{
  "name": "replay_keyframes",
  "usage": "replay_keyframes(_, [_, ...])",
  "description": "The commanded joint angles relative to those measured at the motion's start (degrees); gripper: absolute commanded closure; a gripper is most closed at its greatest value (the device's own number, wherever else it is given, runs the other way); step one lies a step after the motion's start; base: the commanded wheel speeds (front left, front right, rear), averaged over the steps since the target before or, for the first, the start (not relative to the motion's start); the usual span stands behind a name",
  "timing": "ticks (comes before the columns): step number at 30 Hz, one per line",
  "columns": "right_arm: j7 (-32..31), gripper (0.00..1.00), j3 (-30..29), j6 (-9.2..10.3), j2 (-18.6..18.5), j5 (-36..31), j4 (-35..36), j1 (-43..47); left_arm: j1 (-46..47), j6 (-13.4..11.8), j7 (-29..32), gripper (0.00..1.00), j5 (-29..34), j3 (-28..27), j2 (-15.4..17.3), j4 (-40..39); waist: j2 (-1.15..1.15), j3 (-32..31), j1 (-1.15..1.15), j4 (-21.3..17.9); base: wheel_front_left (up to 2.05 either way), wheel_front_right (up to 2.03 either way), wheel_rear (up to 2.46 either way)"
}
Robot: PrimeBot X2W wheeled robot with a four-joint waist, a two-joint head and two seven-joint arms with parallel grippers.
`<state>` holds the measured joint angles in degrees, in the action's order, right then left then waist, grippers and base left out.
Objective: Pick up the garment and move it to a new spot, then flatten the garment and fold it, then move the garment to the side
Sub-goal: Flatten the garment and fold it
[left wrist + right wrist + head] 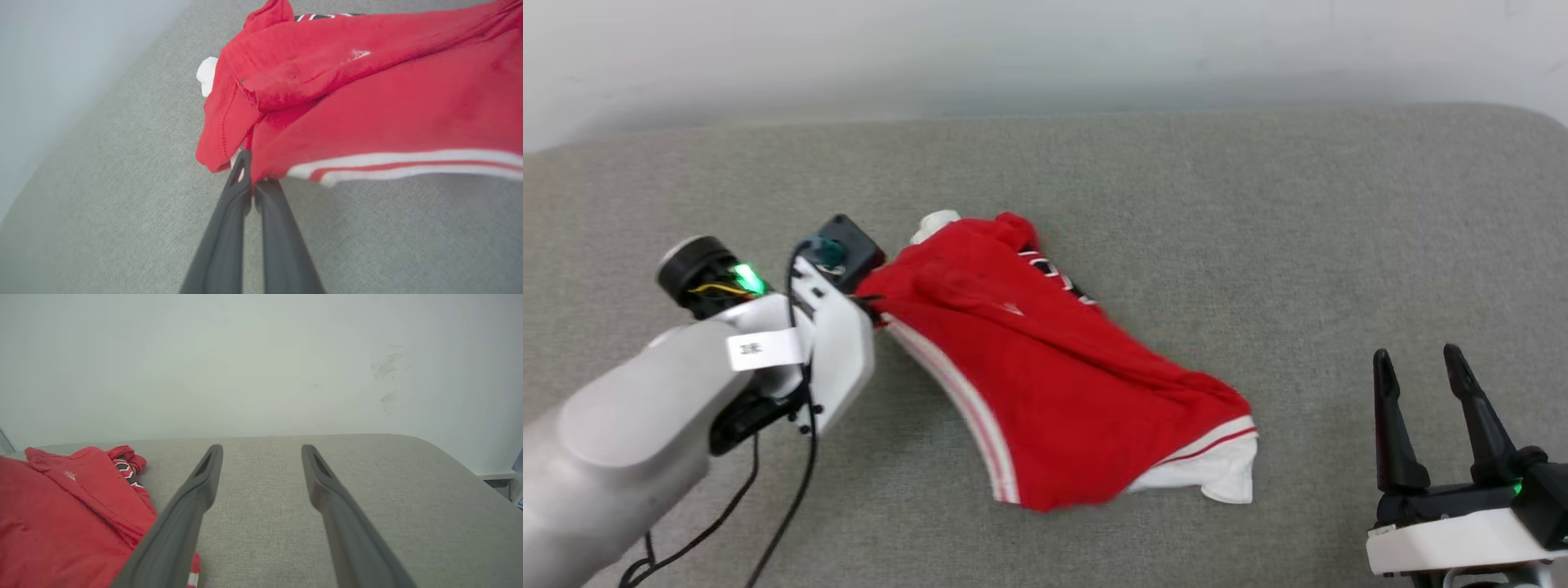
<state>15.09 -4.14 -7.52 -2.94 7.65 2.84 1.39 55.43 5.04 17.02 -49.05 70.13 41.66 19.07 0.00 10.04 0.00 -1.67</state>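
Observation:
The garment (1045, 367), a red jersey with white edges and striped trim, lies crumpled on the grey cushion (1176, 204), its left end lifted a little. My left gripper (872, 310) is shut on that left end. In the left wrist view the two dark fingers (241, 192) pinch the red cloth's edge (327, 102) beside the striped trim. At the lower right my right gripper (1421, 367) stands open with nothing between its fingers, well to the right of the garment. In the right wrist view its fingers (204, 486) are spread wide, and the garment (61, 506) lies at the left.
A pale wall (1045, 49) runs behind the cushion's far edge. The cushion's rounded right corner (457, 457) drops off beside a small shelf. Black cables (792, 498) hang under my left forearm. Bare cushion stretches right of the garment.

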Motion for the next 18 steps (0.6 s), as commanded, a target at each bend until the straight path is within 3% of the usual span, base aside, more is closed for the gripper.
replay_keyframes(1, [0.12, 0.0, -0.01, 0.06, 0.12, -0.03, -0.08, 0.57, -1.08, -1.12, -0.74, 1.0, 0.22, -0.46, 1.66, -1.1, 0.0, -1.74, 0.0, 1.49, 0.0, 0.0, 0.0])
replay_keyframes(7, [0.12, 0.0, -0.45, 0.05, 0.13, 0.16, -0.13, 2.19, -6.34, -6.8, -2.28, 1.0, -1.24, -1.36, 7.93, -7.51, 0.0, -3.66, 0.0, 3.23, 0.0, 0.0, 0.0])
replay_keyframes(11, [0.11, 0.0, -0.79, 0.05, 0.13, 0.27, -0.19, 2.78, -12.8, -10.48, -3.76, 1.0, -4.37, -1.14, 10.24, -11.29, 0.0, -4.42, 0.0, 4.1, 0.0, 0.0, 0.0])
replay_keyframes(18, [0.11, 0.0, -0.72, 0.05, 0.13, 0.04, -0.66, 3.43, -24.91, -13.62, -5.36, 1.0, -9.98, 0.79, 8.33, -12.8, 0.0, -5.47, 0.0, 5.12, 0.0, 0.0, 0.0])
